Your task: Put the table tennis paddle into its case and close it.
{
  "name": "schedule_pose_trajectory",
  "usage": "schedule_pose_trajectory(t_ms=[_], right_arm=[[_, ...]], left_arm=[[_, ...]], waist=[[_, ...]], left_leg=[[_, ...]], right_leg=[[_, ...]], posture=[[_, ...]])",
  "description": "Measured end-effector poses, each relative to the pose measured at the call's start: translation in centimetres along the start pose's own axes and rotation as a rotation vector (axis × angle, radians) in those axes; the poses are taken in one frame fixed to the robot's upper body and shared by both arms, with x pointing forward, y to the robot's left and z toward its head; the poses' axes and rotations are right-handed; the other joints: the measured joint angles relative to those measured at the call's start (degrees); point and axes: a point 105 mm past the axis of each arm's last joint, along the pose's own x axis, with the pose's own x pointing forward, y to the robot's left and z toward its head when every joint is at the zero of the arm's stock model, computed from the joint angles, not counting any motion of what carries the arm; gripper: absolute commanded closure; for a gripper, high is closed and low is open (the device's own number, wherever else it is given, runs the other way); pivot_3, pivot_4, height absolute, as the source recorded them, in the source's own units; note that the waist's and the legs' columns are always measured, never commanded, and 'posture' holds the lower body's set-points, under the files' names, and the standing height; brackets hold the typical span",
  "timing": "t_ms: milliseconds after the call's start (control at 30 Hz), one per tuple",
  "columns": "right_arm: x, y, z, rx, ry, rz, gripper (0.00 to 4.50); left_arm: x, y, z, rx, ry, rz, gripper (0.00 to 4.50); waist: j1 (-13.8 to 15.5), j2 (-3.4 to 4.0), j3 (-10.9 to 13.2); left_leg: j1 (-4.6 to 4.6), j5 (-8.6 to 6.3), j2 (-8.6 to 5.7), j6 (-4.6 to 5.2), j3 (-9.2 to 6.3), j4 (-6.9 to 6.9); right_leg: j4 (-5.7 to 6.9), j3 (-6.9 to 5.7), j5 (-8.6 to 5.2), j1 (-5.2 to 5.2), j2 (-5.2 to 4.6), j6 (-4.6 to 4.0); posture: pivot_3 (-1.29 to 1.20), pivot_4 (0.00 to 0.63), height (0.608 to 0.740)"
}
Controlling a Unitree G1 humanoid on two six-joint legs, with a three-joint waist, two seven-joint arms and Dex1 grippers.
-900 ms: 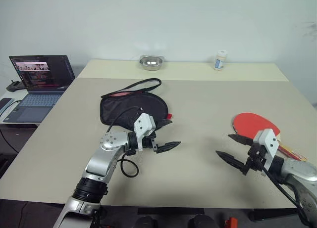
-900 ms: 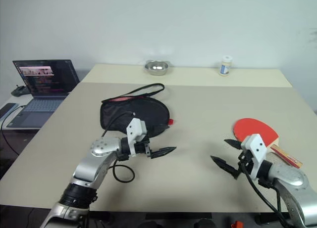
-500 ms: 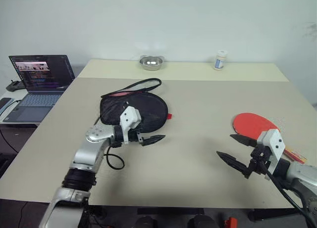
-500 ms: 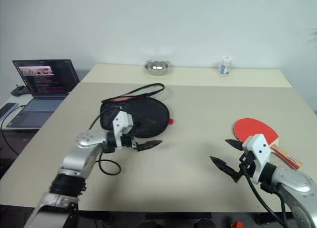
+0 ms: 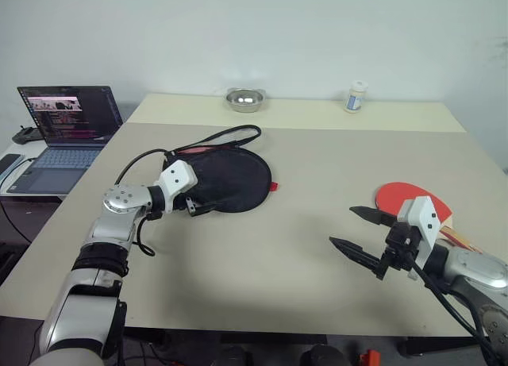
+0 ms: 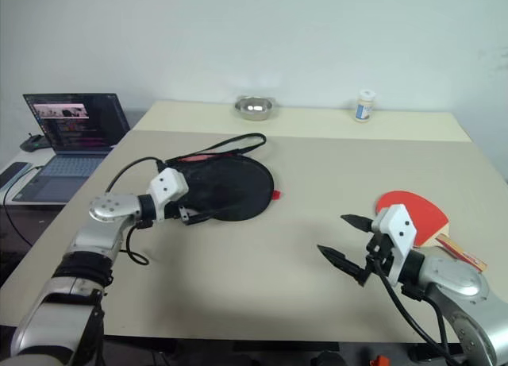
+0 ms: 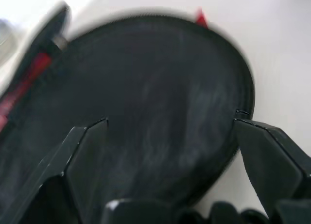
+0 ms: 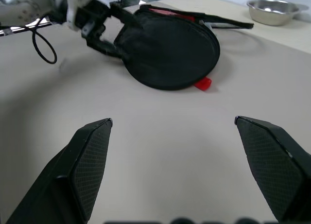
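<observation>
Hovering wide open and empty near the table's [image 5: 302, 279] near edge, the right gripper [image 5: 361, 233] sits just left of the table tennis paddle [image 5: 401, 199]. Bare tabletop lies between the arms. Farther left, the left gripper [image 5: 202, 208], fingers spread, straddles the case's [image 5: 230, 179] near-left rim, perhaps touching it.

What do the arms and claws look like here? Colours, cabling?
Both arms are silver-grey metal with black joint rings. Each claw, left claw and right claw, has a white block housing and two black pointed fingers, mesh-textured on the pads. A loose black cable loops at each wrist.
</observation>
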Motion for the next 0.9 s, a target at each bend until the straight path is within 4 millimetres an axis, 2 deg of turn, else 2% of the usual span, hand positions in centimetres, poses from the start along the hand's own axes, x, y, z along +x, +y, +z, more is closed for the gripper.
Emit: schedule_pose_trajectory(t_ms=[367, 667, 767, 900], right_arm=[[0.7, 0.1, 0.1, -0.012, -0.009, -0.027, 0.05], [0.6, 0.3, 0.1, -0.016, -0.007, -0.036, 0.05], [0.5, 0.2, 0.1, -0.016, -0.008, -0.047, 0.0], [0.5, -0.1, 0.3, -0.024, -0.013, -0.058, 0.0]], left_arm=[[1.2, -0.7, -1.4, 0.027, 0.085, -0.116, 0.0], [1.3, -1.3, -1.3, 0.037, 0.09, -0.182, 0.0], [1.6, -1.4, -1.3, 0.04, 0.092, -0.185, 0.64], [2.1, -2.0, -1.4, 0.028, 0.094, -0.215, 2.07]], waist=[[-0.05, -0.1, 0.04], [-0.06, -0.12, 0.02], [-0.02, -0.14, 0.0], [0.25, -0.14, -0.04]], left_leg=[[-0.03, 0.0, 0.01, 0.01, -0.04, 0.0], [-0.02, 0.0, 0.01, 0.01, -0.07, 0.01], [0.0, 0.0, 0.0, 0.01, -0.1, 0.01], [0.05, 0.02, -0.01, 0.03, -0.21, 0.08]], right_leg=[[0.01, -0.07, 0.0, -0.03, 0.0, 0.0], [0.04, -0.09, 0.0, -0.02, 0.0, 0.0], [0.06, -0.11, 0.0, 0.02, -0.01, 0.0], [0.15, -0.23, 0.0, 0.11, -0.02, 0.0]], posture=[[0.0, 0.15, 0.74], [0.0, 0.15, 0.74], [0.0, 0.15, 0.74], [0.0, 0.15, 0.74]])
